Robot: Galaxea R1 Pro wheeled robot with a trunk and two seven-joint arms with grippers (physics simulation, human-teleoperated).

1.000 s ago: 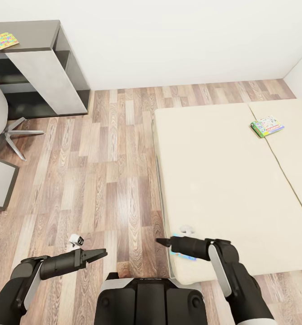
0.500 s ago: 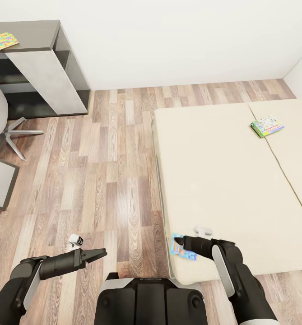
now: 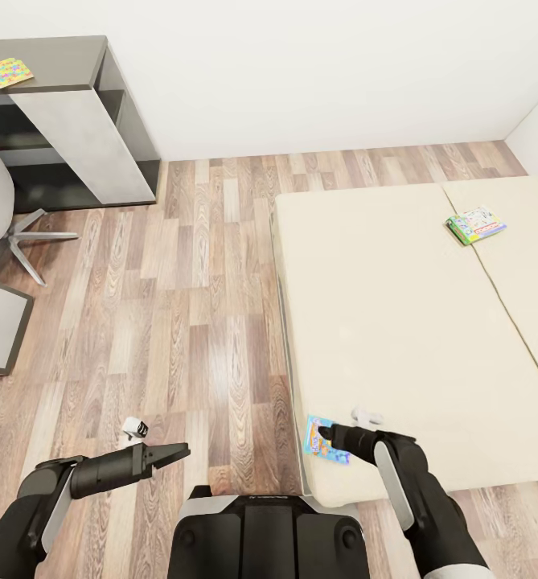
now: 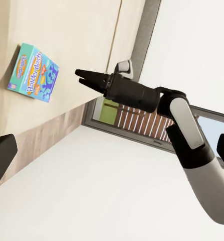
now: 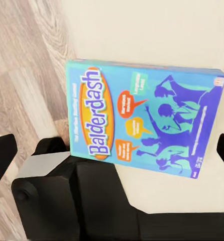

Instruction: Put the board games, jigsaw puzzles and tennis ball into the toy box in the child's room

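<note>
While blue game box (image 3: pixel 323 438) lies flat w/ long axis along bed (image 3: pixel 397 322) edge, right jaws spread above.

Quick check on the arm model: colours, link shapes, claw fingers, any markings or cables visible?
Both arms are rounded glossy black links with light grey panels along the forearms, as on the right arm. Each ends in a dark cylindrical wrist tapering to two slim, pointed black fingers: left claw, right claw. A small white block sits near each wrist. No cables or readable markings visible.

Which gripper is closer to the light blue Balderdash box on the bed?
Right. The right gripper hovers over the Balderdash box; the left gripper hangs over the floor, off the bed.
</note>
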